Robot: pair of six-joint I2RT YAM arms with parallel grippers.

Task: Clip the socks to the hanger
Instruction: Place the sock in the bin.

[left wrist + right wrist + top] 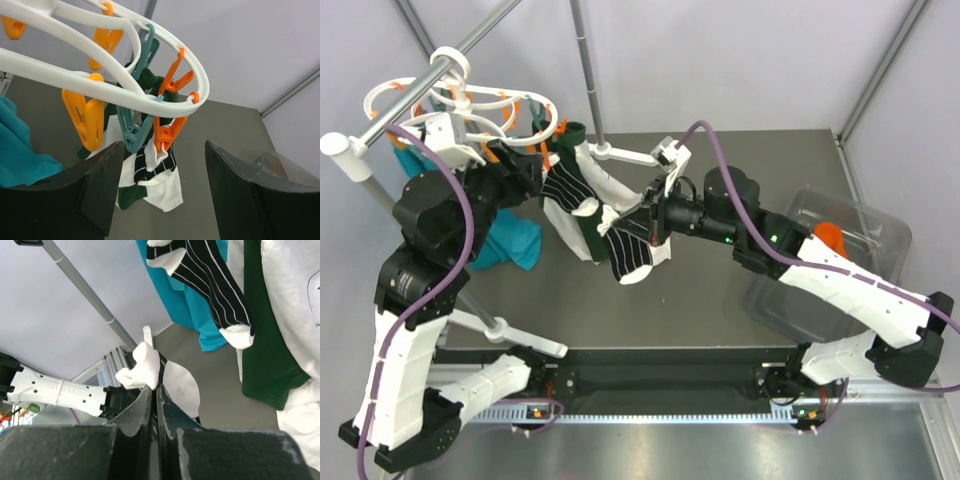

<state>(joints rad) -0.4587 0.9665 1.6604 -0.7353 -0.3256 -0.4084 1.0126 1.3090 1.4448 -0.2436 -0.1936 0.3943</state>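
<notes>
The white hanger (pixel 470 100) hangs from the rail at the back left, its ring (pixel 125 95) filling the top of the left wrist view. One orange clip (pixel 167 132) grips a dark white-striped sock (pixel 150 162), which also shows hanging in the top view (pixel 568 185) and the right wrist view (pixel 215 285). My left gripper (pixel 162 190) is open just below that clip, with nothing between its fingers (pixel 95 185). My right gripper (pixel 645 215) is shut on a second striped sock (pixel 625 250); its white end (pixel 145 365) sticks out past the gripper's tips (pixel 154 387). An orange sock (pixel 830 236) lies in the bin.
A clear plastic bin (pixel 880 215) sits at the right. A teal cloth (pixel 510 240) and a white and dark-green cloth (pixel 270 340) hang beside the socks. A grey upright pole (pixel 588 70) stands behind them. A teal clip (pixel 132 132) and another orange clip (pixel 85 120) dangle nearby.
</notes>
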